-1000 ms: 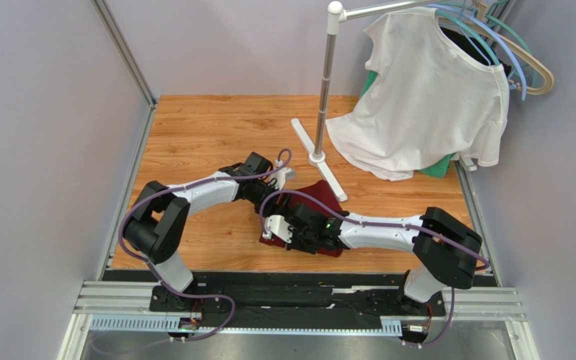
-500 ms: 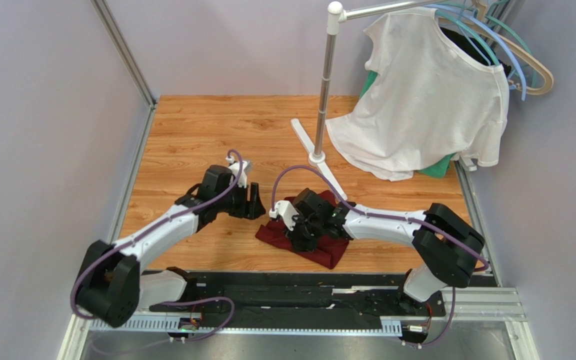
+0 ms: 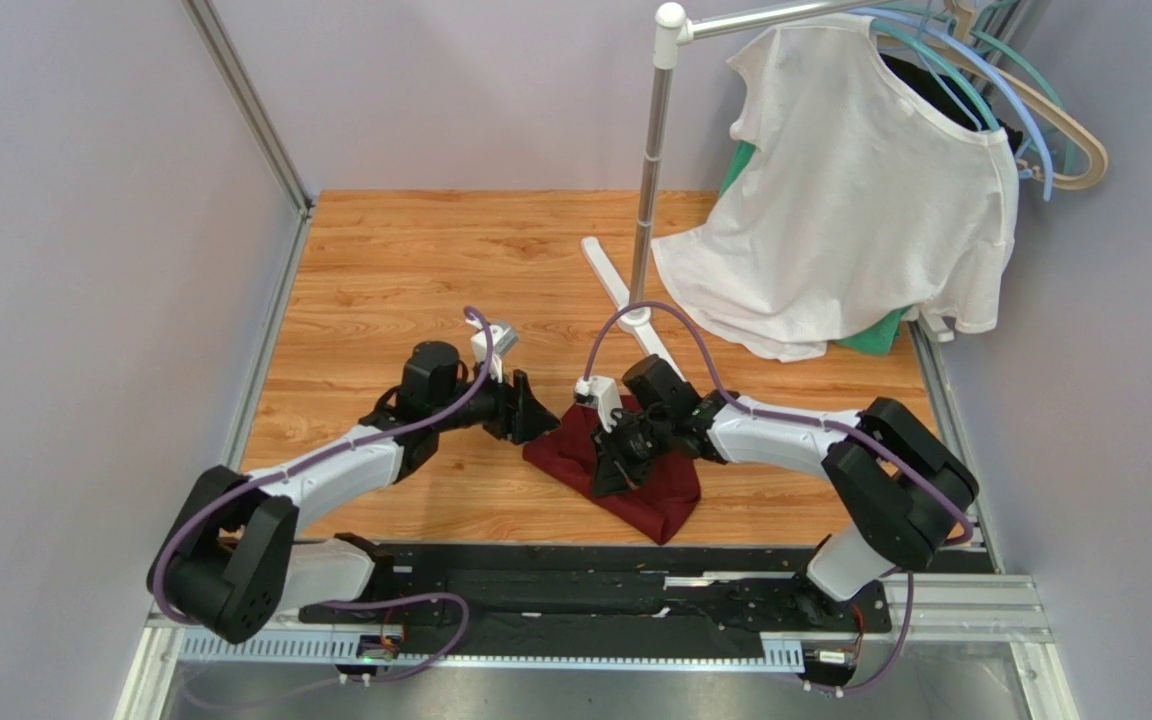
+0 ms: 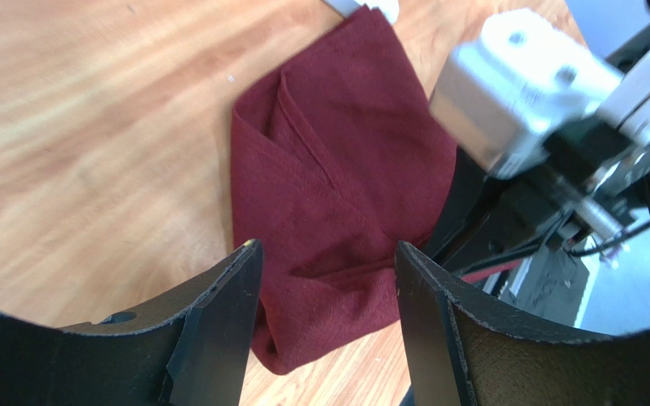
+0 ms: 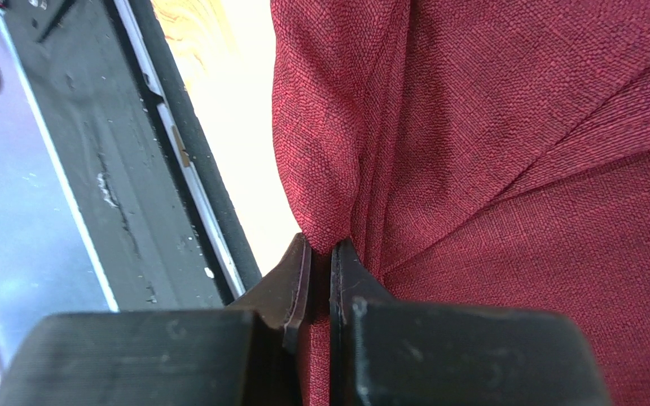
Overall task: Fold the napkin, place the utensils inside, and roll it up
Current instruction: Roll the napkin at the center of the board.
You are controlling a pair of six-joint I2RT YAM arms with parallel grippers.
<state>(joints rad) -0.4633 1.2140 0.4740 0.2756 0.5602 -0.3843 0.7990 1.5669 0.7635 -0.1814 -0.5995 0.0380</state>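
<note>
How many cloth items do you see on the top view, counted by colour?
maroon napkin: 1
white T-shirt: 1
green cloth, mostly hidden behind the T-shirt: 1
black garment, mostly hidden behind the T-shirt: 1
Total: 4

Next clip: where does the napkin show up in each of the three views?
Top external: napkin sits low centre, partly under the right gripper.
Left wrist: napkin fills the middle, beyond the open left gripper.
Right wrist: napkin fills the right side, close up.
Shared landmark: the right gripper, shut on a napkin fold; it shows at the right edge of the left wrist view.
</note>
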